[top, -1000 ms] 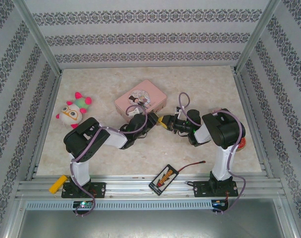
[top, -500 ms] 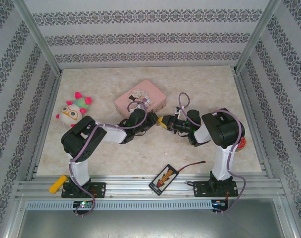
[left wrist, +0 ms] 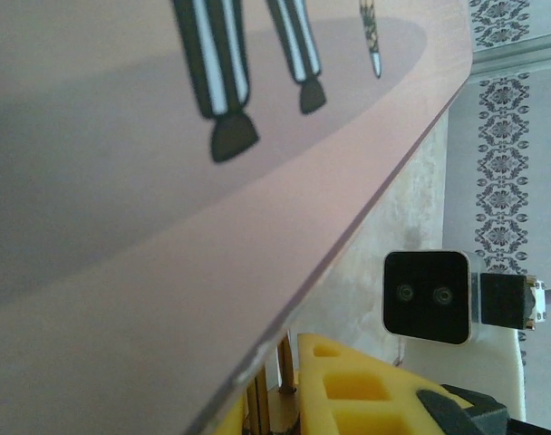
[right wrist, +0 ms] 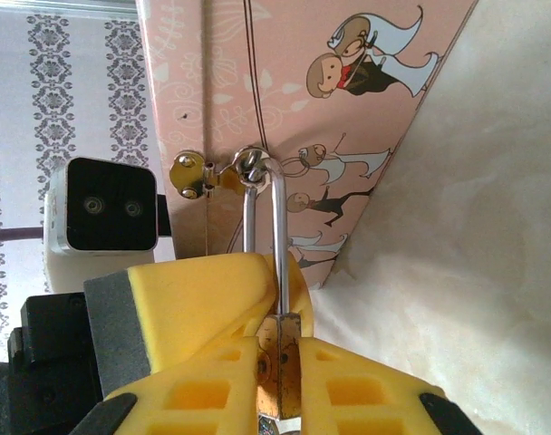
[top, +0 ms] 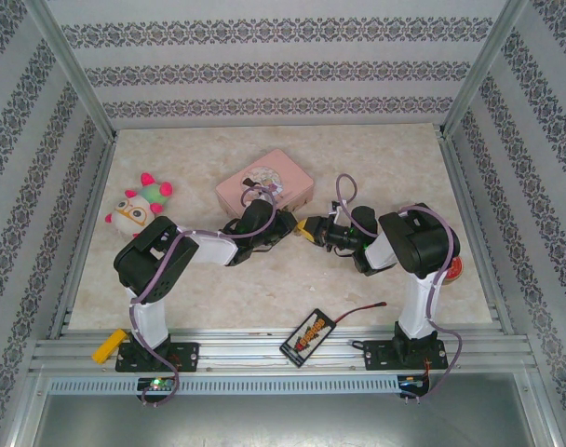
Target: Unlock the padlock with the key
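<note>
— Where is the padlock point(right wrist: 279, 372)?

— Right at the pink tin point(top: 264, 182), on the side that faces the arms. Its shackle point(right wrist: 278, 245) is hooked through the tin's clasp point(right wrist: 189, 172), and the brass body sticks out from the tin wall.

— Who has it?

— The right pincer point(right wrist: 280, 349). Its two yellow fingers are clenched on the body from either side, so the lock is pinned.

— Which way does it lie?

— Long axis straight out from the tin: shackle toward the clasp, bottom end pointing back into the right pincer's own palm. I'd guess the keyhole sits on that bottom end. If so, a key must come in from the side away from the tin, into the tight room between those fingers.

— And the other arm?

— The left pincer point(top: 279, 223) is tucked against the same tin wall, just beside the clasp, facing the right one head-on with the lock between them. Released or clenched, I can't tell, because the tin hides most of it.

— The key?

— Too small to pick out near the tin. The left arm is closing on the lock too. But it meets the shackle end, not the bottom.
</note>
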Controlling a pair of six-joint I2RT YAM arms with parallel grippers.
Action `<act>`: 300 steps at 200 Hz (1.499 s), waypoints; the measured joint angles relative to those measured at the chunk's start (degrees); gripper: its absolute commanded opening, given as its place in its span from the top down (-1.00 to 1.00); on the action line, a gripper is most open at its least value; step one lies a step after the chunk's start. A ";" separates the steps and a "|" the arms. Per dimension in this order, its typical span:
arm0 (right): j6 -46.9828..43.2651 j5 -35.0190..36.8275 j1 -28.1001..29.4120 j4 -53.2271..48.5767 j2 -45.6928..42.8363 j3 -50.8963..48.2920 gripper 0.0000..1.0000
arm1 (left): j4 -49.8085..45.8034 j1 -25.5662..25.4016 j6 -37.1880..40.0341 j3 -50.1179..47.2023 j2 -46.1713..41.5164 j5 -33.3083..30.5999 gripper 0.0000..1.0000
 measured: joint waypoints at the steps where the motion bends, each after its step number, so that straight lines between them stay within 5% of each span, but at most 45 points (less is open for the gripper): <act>1: 0.00 0.00 0.00 0.00 0.00 0.00 0.66 | 0.00 0.00 0.00 0.00 0.00 0.02 0.85; 27: -0.20 -0.09 -0.35 0.02 0.00 -0.44 0.56 | -0.22 0.00 0.17 0.00 0.00 0.17 1.00; 84: -4.07 0.11 -3.13 -3.30 -4.44 -4.02 0.38 | -0.59 -0.02 0.37 0.00 0.00 0.15 1.00; 142: -20.02 5.01 -2.82 -28.20 -22.27 -4.42 0.31 | -1.90 -0.09 -0.39 -0.04 -1.01 -0.66 1.00; 203: -44.30 24.81 8.98 -66.88 -40.98 4.74 0.30 | -4.83 -0.20 -1.44 -1.92 -4.35 -2.21 1.00; 300: -55.41 37.83 17.49 -79.76 -51.17 3.91 0.16 | -7.17 -1.68 -5.49 -7.80 -10.36 -5.70 1.00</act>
